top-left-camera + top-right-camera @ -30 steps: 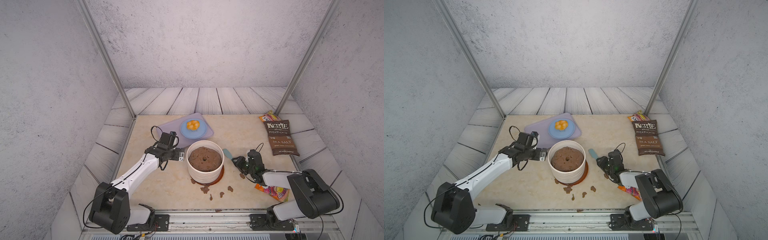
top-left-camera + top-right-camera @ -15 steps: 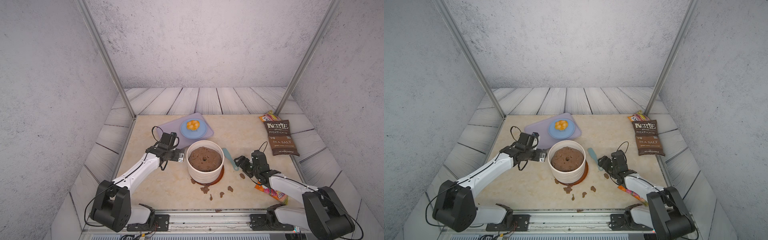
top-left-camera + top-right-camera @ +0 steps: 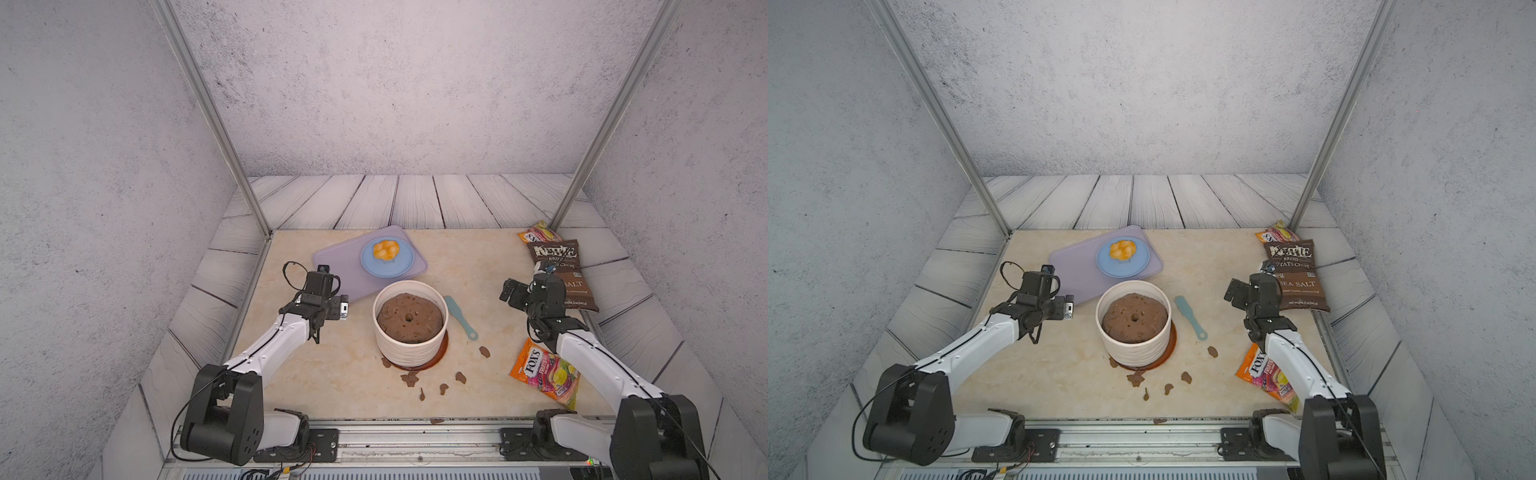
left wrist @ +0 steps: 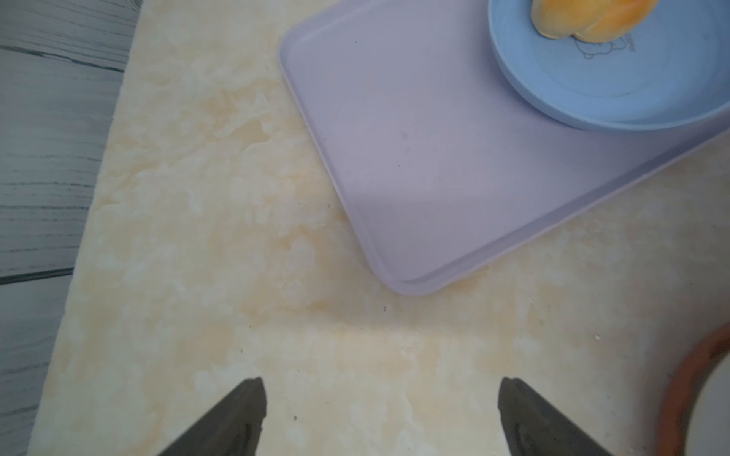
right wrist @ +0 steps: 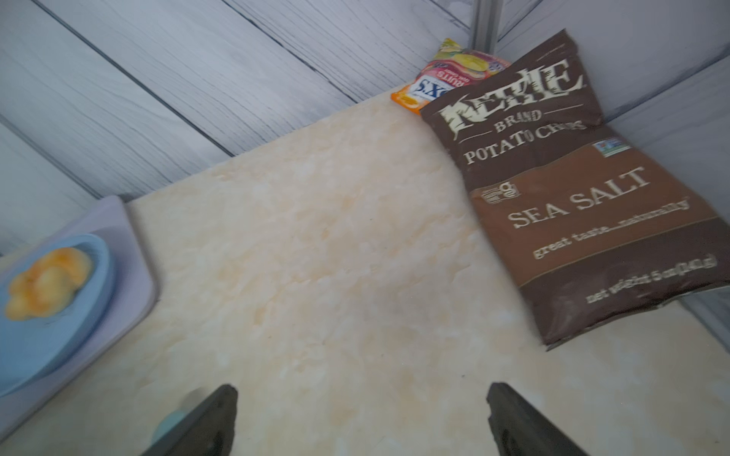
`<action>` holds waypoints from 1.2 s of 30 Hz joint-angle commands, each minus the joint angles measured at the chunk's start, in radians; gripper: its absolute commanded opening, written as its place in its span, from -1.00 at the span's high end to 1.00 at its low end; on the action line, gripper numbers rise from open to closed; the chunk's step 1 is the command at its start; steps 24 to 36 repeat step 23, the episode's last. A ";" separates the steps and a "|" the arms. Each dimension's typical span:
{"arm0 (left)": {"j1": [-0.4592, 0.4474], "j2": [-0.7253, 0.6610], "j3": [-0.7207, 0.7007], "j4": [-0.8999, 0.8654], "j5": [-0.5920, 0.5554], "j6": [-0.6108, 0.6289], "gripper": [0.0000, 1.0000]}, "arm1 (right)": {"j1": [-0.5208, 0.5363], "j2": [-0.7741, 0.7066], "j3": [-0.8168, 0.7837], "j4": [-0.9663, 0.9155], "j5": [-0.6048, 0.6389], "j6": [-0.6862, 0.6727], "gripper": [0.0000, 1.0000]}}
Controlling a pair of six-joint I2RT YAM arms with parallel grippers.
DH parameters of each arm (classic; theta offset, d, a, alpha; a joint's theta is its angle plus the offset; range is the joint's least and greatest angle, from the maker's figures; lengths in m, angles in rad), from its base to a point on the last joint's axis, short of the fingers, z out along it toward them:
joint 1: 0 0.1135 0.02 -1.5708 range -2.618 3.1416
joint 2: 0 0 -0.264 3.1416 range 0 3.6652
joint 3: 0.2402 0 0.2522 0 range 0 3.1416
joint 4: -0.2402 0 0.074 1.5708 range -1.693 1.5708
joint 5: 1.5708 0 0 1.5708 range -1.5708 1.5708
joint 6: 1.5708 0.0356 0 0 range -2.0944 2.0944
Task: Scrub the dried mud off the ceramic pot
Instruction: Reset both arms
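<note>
Now the ceramic pot (image 3: pixel 409 353) stands in the middle of the table on a brown saucer (image 3: pixel 443 352), full of soil. Bits of dried mud (image 3: pixel 410 378) lie on the table in front of the pot, close to it. The left gripper (image 4: pixel 381 389) hangs near the pot's left side, by the purple tray (image 4: pixel 414 158). Its jaws are wide apart and hold nothing. The right gripper (image 5: pixel 361 395) is well off to the pot's right, by the chip bag (image 5: pixel 584 205), jaws wide apart and empty too. A teal scraper (image 3: pixel 459 318) lies between the pot and that gripper, and nothing touches it.
</note>
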 commanded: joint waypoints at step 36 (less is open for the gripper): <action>0.094 0.100 -0.147 0.578 -0.067 0.180 -0.96 | -0.106 0.241 -0.188 0.597 -0.074 -0.233 -0.99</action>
